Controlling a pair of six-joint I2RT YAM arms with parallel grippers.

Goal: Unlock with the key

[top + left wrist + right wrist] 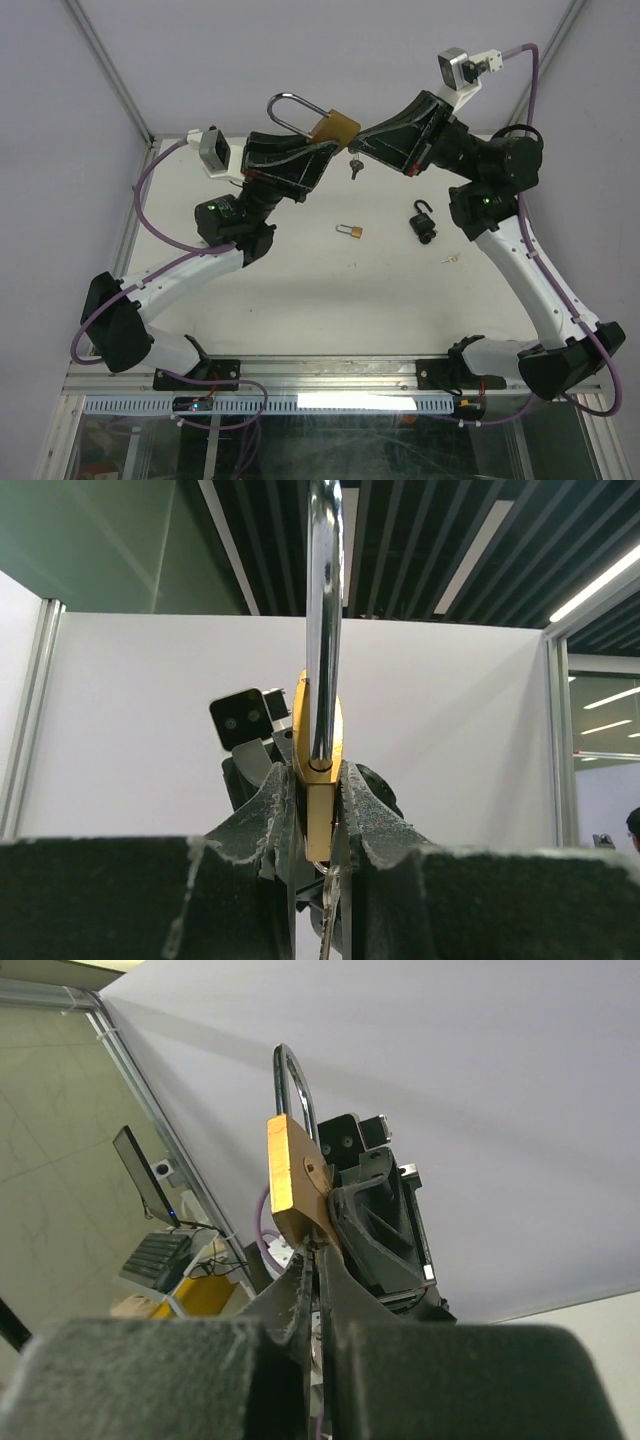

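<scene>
So the left gripper [322,147] is clamping the big brass padlock [336,128] by its flat sides, jaws only a little apart with the lock body filling the gap, and it's holding the thing up in the air toward the 12 o'clock end of the table [300,300]. The silver shackle [288,110] is pointing off to about 10 o'clock in the overhead view and looks closed. The right gripper [363,143] is coming in from 3 o'clock with its jaws pressed tight together right at the lock's bottom face; I can't tell whether they're pinching anything there. A key [355,167] is dangling just under that spot. Down on the table, a small brass padlock [351,231] is lying near the middle, a black padlock [424,222] is sitting at its 3 o'clock, and a loose small key [452,259] is lying at the black one's 4 o'clock.
</scene>
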